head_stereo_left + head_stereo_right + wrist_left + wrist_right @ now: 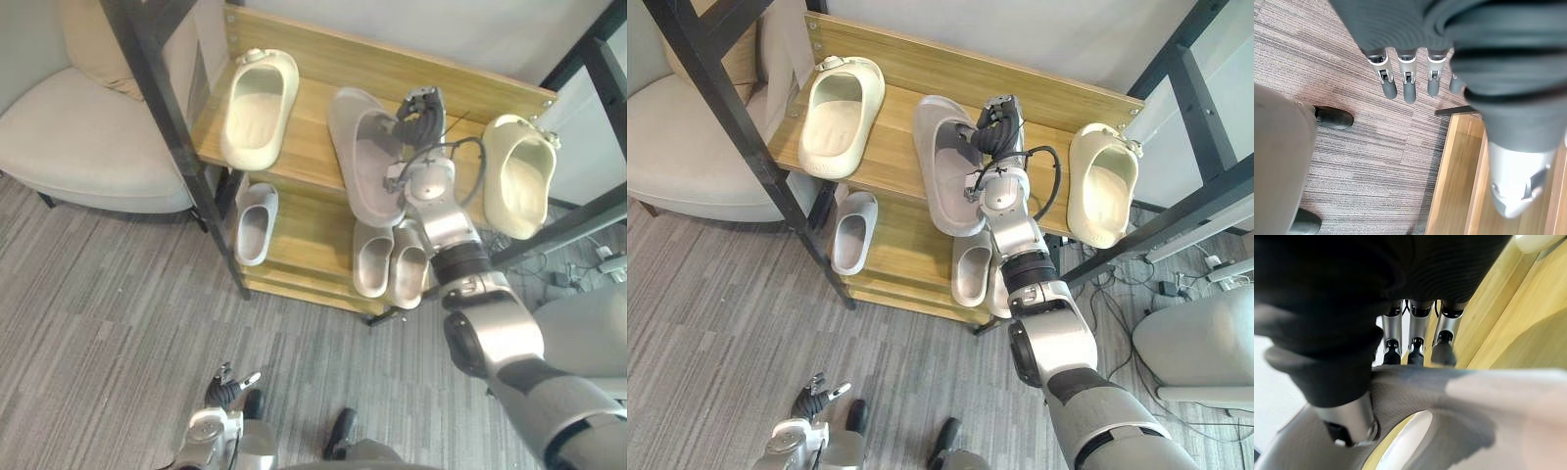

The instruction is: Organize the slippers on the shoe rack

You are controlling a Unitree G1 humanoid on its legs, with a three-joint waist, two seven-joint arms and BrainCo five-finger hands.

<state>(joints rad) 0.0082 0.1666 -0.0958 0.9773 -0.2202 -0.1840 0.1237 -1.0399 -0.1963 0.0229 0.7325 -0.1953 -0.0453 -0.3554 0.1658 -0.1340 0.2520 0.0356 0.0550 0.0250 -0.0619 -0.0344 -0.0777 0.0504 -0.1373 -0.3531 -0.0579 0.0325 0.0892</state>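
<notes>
My right hand (998, 125) is clamped on the grey slipper (942, 174) over the top shelf of the shoe rack (893, 157). The fingers (1415, 350) curl over the strap and the thumb presses from the other side. The slipper lies lengthwise under my palm, and its near end reaches past the shelf's front edge. I cannot tell whether it rests on the board or hangs just above it.

A cream slipper (838, 110) lies sole-down on the same shelf, well apart to this hand's left. A second cream slipper (1103, 191) sits to its right at the shelf's end, partly over the edge. On the lower shelf, a pair of slippers (973, 269) stands below my wrist, and a pale slipper (852, 233) lies farther left.

My left hand (813, 399) hangs low over the carpet (735, 323), its fingers straight and apart, holding nothing. An armchair (681, 137) stands beyond the rack's left post.
</notes>
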